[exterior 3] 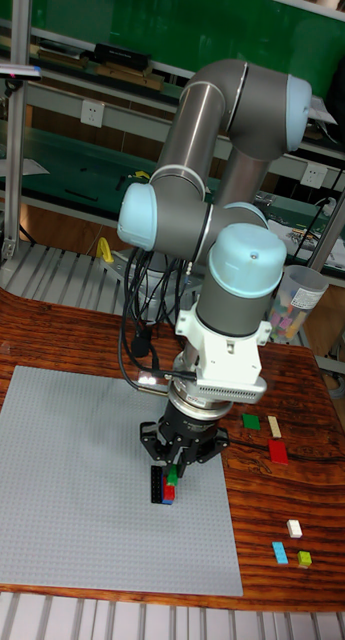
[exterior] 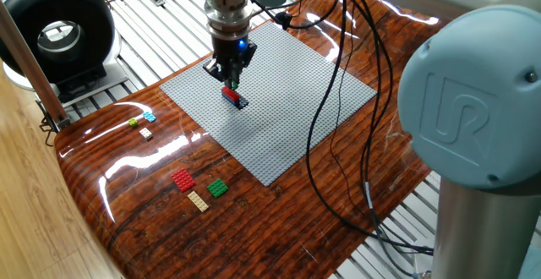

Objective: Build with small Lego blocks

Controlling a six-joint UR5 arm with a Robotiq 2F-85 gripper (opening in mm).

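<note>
I see the gripper (exterior: 230, 83) low over the baseplate (exterior: 287, 118), fingers pinching a green brick (exterior: 230, 94) on the small stack (exterior 3: 168, 490).

Six loose Lego blocks (exterior: 183, 179) (one grey baseplate (exterior: 279, 101))

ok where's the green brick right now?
On the wooden tabletop, off the grey baseplate: the loose green brick sits near the front edge in the fixed view, beside the red brick and tan brick.
</note>
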